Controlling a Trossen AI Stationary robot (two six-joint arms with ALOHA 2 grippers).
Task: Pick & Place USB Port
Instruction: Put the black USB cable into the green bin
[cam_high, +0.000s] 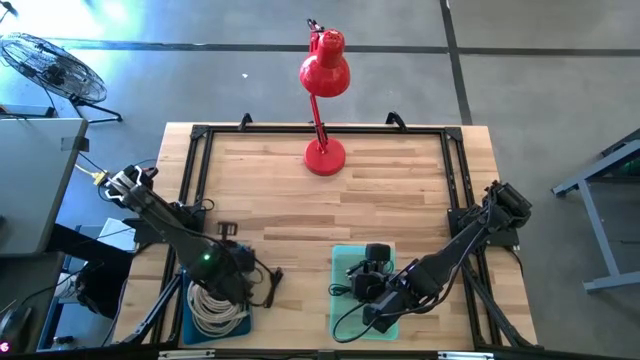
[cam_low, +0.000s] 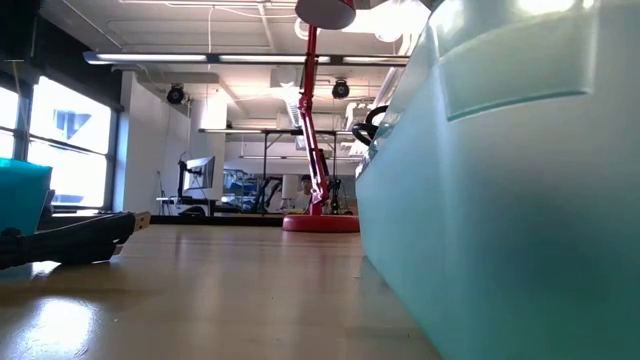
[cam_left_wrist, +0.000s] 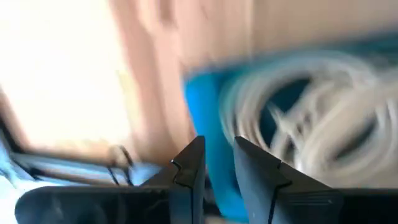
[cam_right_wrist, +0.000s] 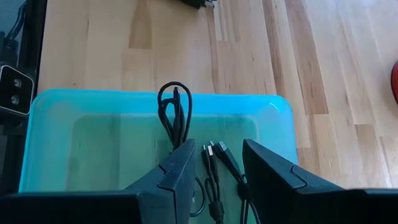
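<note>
A teal bin (cam_high: 343, 258) (cam_right_wrist: 74, 143) stands near the table's near edge, right of centre, and fills the right of the low view (cam_low: 500, 200). Black USB cables (cam_high: 372, 262) lie in it, one looped bundle (cam_right_wrist: 175, 112) sticking out over its rim. My right gripper (cam_high: 375, 302) (cam_right_wrist: 214, 168) hangs over this bin, open, with black cable ends lying between and beyond its fingers. My left gripper (cam_high: 252, 277) (cam_left_wrist: 219, 165) is at the blue bin (cam_high: 190, 322) (cam_left_wrist: 199, 99) of coiled white cables (cam_high: 215, 305) (cam_left_wrist: 311, 106), its fingers a narrow gap apart.
A red desk lamp (cam_high: 324, 75) (cam_low: 318, 150) stands at the table's far middle. A black frame rail (cam_high: 320, 130) runs round the tabletop. Bare wood (cam_high: 330, 205) lies between the lamp and the two bins.
</note>
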